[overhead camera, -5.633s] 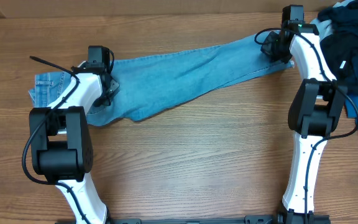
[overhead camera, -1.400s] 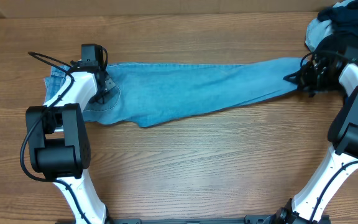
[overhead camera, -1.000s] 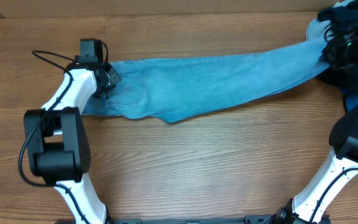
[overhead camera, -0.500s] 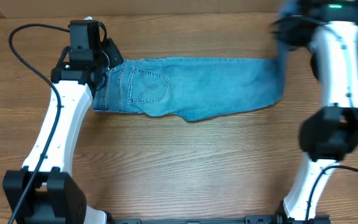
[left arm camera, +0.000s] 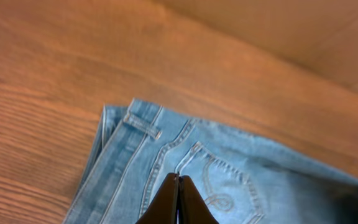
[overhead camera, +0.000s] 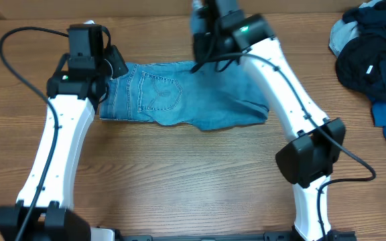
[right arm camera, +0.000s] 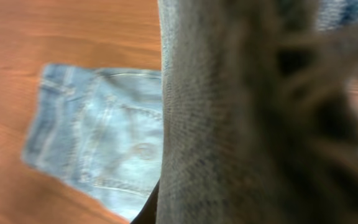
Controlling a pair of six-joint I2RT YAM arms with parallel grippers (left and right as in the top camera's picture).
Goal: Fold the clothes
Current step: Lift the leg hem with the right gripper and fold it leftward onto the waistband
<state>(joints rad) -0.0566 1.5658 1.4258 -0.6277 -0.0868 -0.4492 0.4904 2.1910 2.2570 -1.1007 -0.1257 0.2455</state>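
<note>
At the left of the desk (overhead camera: 179, 174), the left end effector (left arm camera: 176, 185) is seen pressed together, empty, above the waistband; the jeans (overhead camera: 173, 97) are spread mid-desk, their leg end lifted and pinched by the right end effector (overhead camera: 205, 50); dark clothes (overhead camera: 370, 60) are piled far right.

On the brown wooden table (overhead camera: 179, 181), the blue denim jeans (overhead camera: 173, 97) lie flat, waist end beneath the left claw (overhead camera: 114, 65). The leg end is doubled back over them, up at the right claw (overhead camera: 203, 45). A heap of dark clothes (overhead camera: 370, 60) sits well right of the right claw.
</note>
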